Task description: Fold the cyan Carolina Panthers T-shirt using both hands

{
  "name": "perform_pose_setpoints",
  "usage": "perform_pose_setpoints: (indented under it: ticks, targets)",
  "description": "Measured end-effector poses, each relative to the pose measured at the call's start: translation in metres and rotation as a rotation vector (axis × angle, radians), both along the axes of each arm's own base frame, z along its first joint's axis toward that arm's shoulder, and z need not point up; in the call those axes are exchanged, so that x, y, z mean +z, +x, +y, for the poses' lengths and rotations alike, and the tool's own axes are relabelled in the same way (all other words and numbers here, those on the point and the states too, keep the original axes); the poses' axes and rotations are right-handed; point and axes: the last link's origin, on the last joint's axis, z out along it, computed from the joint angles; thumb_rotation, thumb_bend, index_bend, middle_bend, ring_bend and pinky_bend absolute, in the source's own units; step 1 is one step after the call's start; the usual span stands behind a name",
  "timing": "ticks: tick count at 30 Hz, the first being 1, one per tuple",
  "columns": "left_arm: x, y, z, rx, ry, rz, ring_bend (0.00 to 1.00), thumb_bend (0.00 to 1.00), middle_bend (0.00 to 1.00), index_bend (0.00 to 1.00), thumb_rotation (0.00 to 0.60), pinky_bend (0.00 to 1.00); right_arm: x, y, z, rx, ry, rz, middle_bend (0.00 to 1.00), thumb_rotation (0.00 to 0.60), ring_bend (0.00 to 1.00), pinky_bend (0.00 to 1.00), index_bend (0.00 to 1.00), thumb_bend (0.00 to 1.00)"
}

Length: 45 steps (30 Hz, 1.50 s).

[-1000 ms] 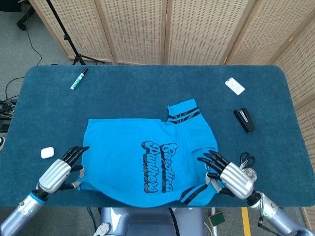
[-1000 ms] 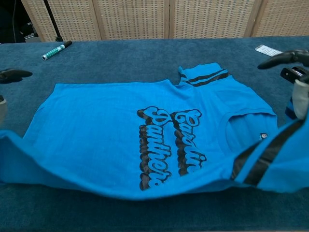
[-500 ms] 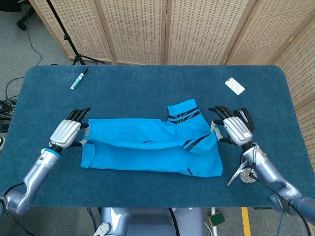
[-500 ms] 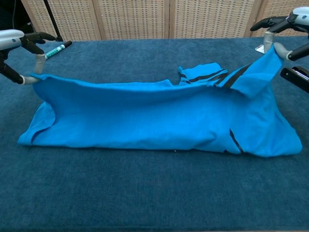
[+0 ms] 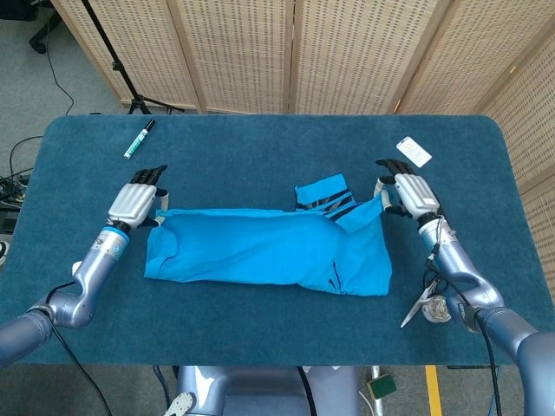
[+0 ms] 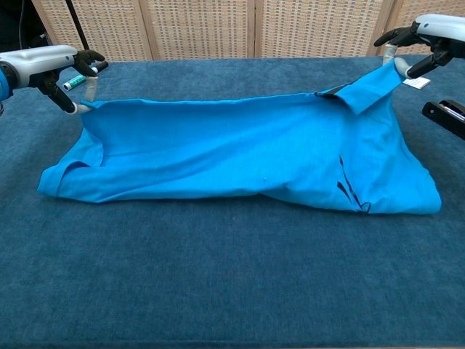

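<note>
The cyan T-shirt point(image 5: 269, 247) point(image 6: 240, 160) lies folded in half lengthwise in the middle of the table, its plain back side up. A black-striped sleeve point(image 5: 325, 195) pokes out at the far edge. My left hand point(image 5: 136, 204) point(image 6: 45, 64) pinches the shirt's far left corner, low over the table. My right hand point(image 5: 408, 192) point(image 6: 425, 29) pinches the far right corner, which is lifted into a small peak point(image 6: 374, 83).
A green marker point(image 5: 138, 139) lies at the far left, a white card point(image 5: 414, 152) at the far right. A black stapler point(image 6: 445, 116) sits beside my right hand. Scissors and a small round object point(image 5: 431, 305) lie near the right front edge.
Both hands carried the shirt's near edge up and over to the far edge, folding it in half and hiding the print. In the last half second the fold sank flatter.
</note>
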Motion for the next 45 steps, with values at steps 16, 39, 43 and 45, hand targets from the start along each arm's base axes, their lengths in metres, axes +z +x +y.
perform_pose_setpoints:
  ticks: [16, 39, 43, 45]
  targets:
    - [-0.019, 0.001, 0.011, 0.14, -0.005, 0.036, 0.0, 0.13, 0.0, 0.0, 0.6, 0.0, -0.018, -0.005, -0.018, -0.047, 0.004, 0.037, 0.12, 0.6, 0.0, 0.0, 0.69, 0.67]
    - [0.038, 0.003, -0.008, 0.091, 0.045, -0.064, 0.0, 0.11, 0.0, 0.0, 0.6, 0.0, -0.04, 0.011, -0.043, -0.14, -0.009, 0.11, 0.12, 0.6, 0.0, 0.0, 0.69, 0.67]
    - [0.044, -0.001, -0.016, 0.082, 0.038, -0.054, 0.0, 0.11, 0.0, 0.0, 0.6, 0.0, -0.044, 0.014, -0.048, -0.167, -0.016, 0.142, 0.12, 0.6, 0.0, 0.0, 0.68, 0.66]
    - [0.046, -0.004, -0.018, 0.083, 0.037, -0.048, 0.0, 0.11, 0.0, 0.0, 0.6, 0.0, -0.046, 0.016, -0.05, -0.174, -0.02, 0.153, 0.06, 0.6, 0.0, 0.0, 0.43, 0.44]
